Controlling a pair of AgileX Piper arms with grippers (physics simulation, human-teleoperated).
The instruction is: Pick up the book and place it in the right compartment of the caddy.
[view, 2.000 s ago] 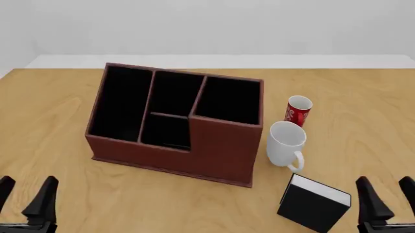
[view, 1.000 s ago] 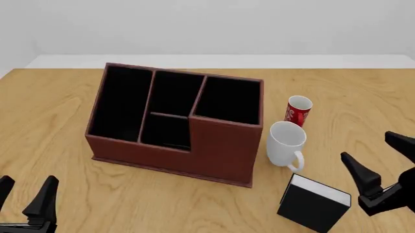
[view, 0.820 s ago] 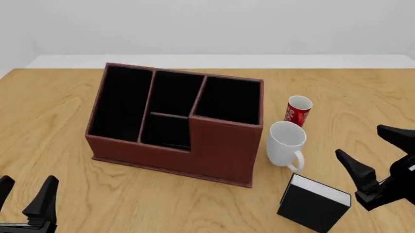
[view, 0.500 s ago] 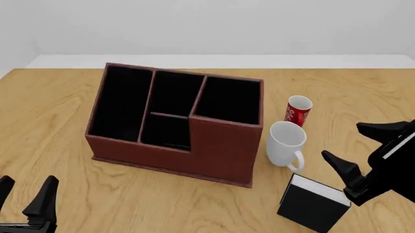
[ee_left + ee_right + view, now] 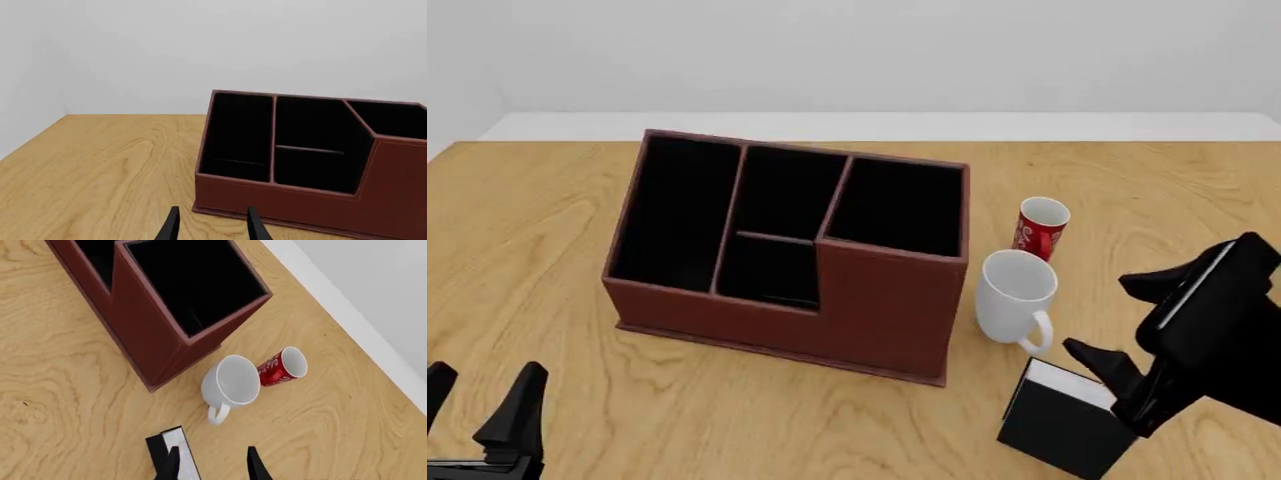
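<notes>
The right fingers (image 5: 1121, 335) are spread above the book (image 5: 1065, 432) — near the white mug (image 5: 1014, 293). Left fingers (image 5: 481, 405) spread too. The red mug's (image 5: 1040, 228) writing is unreadable.

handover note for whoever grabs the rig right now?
Left gripper: open, idle at the near left table edge.
Right gripper: open, above the book, not gripping.
Book stands on the table near right, in front of the white mug; red mug behind the white one.
Caddy and its right compartment are empty.
Done: approach only. Left: grasp, lift, drop book into the right compartment.
</notes>
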